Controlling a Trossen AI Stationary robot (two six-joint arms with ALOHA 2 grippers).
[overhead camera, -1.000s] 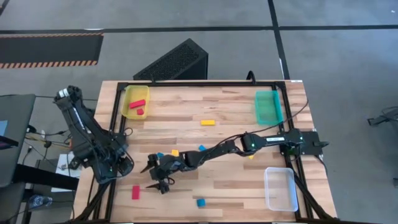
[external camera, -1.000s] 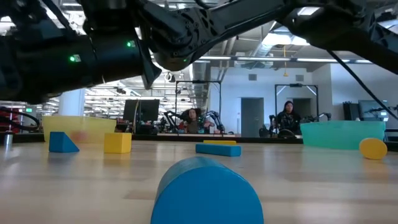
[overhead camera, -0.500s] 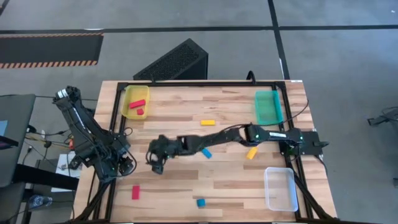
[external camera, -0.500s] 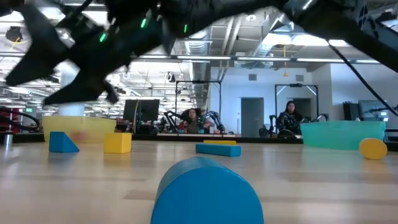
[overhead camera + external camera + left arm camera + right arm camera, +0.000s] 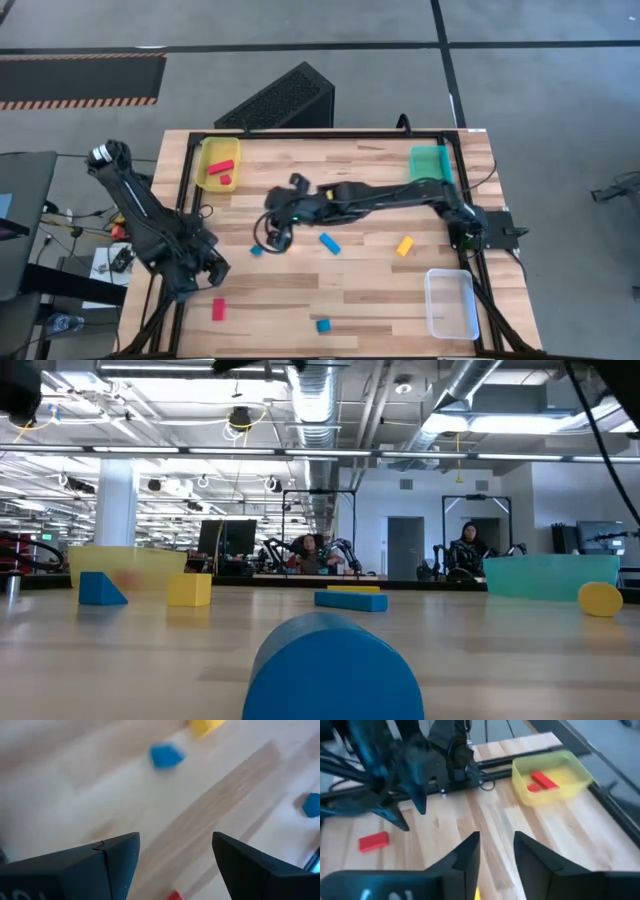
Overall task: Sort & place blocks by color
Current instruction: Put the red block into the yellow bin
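Observation:
Small blocks lie scattered on the wooden table: a blue bar (image 5: 329, 243), a yellow block (image 5: 404, 246), a small blue block (image 5: 256, 250), a red bar (image 5: 218, 310) and a blue block (image 5: 322, 326). Two red blocks (image 5: 222, 170) lie in the yellow tray (image 5: 205, 178). My right gripper (image 5: 279, 240) hangs over the table's middle left, above the yellow cube (image 5: 189, 589), which rests on the table. Its fingers (image 5: 470, 851) stand a little apart with nothing between them. My left gripper (image 5: 208, 270) hovers open at the table's left edge, above bare wood (image 5: 175, 837).
A teal tray (image 5: 432, 172) stands at the far right and a clear tray (image 5: 450, 303) at the near right. A blue wedge (image 5: 100, 588) sits beside the yellow cube. People sit at desks in the room behind the table.
My right gripper has swung from the near left of the table toward the far edge and the middle. It has risen out of the low view. My left gripper has shifted a little toward the near edge. No block has moved.

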